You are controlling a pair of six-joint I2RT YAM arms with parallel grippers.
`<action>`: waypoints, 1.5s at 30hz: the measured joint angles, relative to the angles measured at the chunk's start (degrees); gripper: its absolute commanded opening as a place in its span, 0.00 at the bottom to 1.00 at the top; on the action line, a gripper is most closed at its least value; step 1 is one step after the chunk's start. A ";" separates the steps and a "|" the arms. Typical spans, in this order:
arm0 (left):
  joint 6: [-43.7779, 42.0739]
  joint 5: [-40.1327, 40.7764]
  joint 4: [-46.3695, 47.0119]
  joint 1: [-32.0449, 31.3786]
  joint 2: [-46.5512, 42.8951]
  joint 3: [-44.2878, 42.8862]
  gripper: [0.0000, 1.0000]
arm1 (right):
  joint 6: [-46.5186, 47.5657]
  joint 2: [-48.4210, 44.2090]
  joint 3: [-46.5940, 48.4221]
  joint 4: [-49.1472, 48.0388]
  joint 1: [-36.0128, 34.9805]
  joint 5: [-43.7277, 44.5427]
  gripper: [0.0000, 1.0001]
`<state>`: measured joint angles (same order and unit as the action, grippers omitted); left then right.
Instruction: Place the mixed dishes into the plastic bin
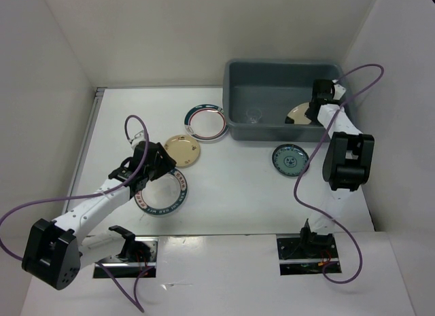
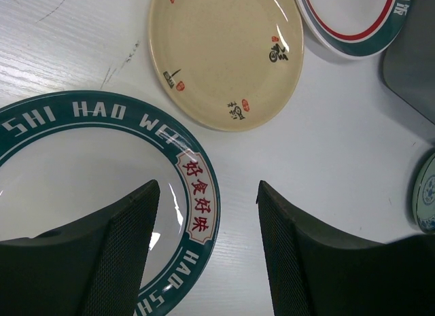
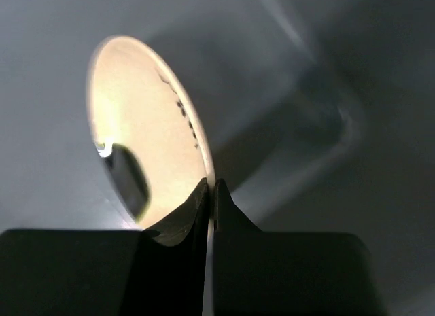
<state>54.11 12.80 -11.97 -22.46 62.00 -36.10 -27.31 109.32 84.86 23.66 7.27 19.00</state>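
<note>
The right pincer [image 3: 209, 187] is closed tight on the rim of a beige plate [image 3: 143, 119], holding it edge-on inside the bin [image 3: 326, 71], probably so it can be let go without much of a drop. The left pincer [image 2: 207, 188] gapes wide and empty over the table [image 2: 326, 146], straddling the rim of a white plate [image 2: 81, 173], seemingly lined up to pinch that edge. A second beige plate [image 2: 224, 51] lies just beyond.

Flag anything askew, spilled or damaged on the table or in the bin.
Nothing is spilled or visibly damaged. Only the beige plate inside the plastic bin is off level: it stands on edge rather than flat, because the right pincer is shut on its rim. Nothing else stands out.
</note>
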 measured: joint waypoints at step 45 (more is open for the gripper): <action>-8.04 -14.75 1.73 -1.38 8.37 -9.90 0.69 | -1.31 -40.72 -23.67 19.61 0.72 -5.22 0.71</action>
<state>46.06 -1.96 -10.24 -23.83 70.37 -46.00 -28.62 68.60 61.19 43.27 7.99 13.78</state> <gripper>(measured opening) 0.687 0.726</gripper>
